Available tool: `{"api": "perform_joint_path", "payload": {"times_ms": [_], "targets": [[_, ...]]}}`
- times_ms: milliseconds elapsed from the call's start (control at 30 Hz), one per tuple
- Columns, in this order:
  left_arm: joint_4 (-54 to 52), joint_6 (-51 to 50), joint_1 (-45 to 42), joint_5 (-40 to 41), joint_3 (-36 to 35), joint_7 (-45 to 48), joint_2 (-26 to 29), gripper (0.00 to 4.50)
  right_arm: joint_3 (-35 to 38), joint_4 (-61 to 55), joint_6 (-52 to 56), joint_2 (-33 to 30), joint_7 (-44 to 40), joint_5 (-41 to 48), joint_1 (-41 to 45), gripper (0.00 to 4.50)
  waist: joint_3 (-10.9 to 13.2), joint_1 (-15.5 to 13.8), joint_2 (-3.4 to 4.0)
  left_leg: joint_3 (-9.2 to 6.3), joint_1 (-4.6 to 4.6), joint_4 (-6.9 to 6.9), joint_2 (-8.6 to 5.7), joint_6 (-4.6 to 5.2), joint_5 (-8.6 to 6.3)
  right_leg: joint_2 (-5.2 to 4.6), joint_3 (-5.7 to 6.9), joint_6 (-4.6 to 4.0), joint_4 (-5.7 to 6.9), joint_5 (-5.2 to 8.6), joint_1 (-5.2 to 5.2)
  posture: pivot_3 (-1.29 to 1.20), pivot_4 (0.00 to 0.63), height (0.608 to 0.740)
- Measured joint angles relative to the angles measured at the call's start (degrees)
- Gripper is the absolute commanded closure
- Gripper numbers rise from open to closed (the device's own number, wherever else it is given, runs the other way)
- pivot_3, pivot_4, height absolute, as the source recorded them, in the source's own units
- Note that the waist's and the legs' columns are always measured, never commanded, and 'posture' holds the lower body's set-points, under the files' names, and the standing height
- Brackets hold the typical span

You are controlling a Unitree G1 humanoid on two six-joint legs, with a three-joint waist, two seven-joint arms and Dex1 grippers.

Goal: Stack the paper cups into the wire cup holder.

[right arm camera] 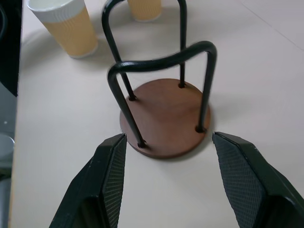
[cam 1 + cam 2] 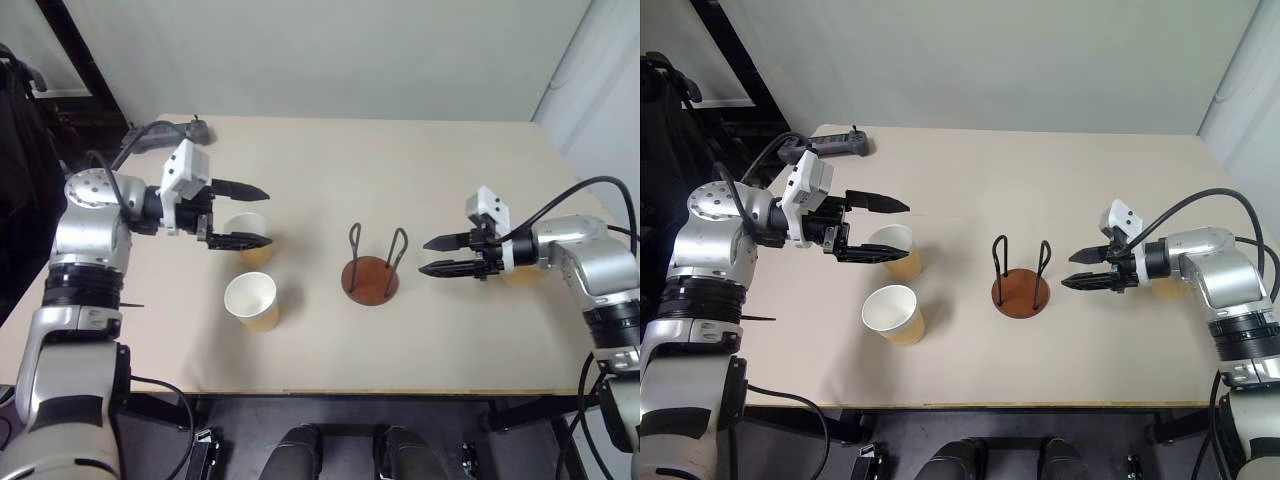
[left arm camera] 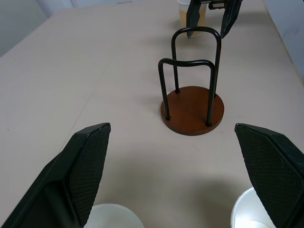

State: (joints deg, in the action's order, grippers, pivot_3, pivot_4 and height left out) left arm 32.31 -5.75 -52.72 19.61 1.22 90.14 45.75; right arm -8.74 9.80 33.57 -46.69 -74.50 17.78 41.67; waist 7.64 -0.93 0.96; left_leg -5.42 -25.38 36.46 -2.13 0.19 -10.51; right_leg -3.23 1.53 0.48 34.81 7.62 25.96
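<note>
**Holder still empty, and the easy mistake is tipping a cup**

The wire cup holder (image 2: 371,275) sits at centre frame, disc flat on the table (image 2: 330,170), both wire loops pointing straight up, so its long axis is vertical and nothing is in it.

Two paper cups (image 2: 251,300) stand upright, mouths up, left of centre; a third (image 3: 192,13) is partly hidden behind the right gripper (image 2: 442,255) at right.

The left gripper (image 2: 250,215) hovers over the farther left cup (image 2: 247,236), fingers spread wide, nothing held. The right one is parted too, empty, aimed at the holder.

Risk as I see it: a finger clipping a rim topples a cup, or the right fingers nudge the loops and shove the holder.
</note>
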Motion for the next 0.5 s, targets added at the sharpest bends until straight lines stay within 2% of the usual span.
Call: {"api": "perform_joint_path", "payload": {"times_ms": [500], "targets": [[-0.94,0.15,0.0,3.83,6.06,0.09,1.73,0.0,3.77,-3.73,2.1,-5.0,2.8,0.13,0.36,1.6,0.0,-0.09,0.0,0.0,-0.04,0.04,-0.01,0.04,-0.01,0.0,0.0,0.12,0.0,0.04,-0.01,0.0,0.15,0.74]]}}
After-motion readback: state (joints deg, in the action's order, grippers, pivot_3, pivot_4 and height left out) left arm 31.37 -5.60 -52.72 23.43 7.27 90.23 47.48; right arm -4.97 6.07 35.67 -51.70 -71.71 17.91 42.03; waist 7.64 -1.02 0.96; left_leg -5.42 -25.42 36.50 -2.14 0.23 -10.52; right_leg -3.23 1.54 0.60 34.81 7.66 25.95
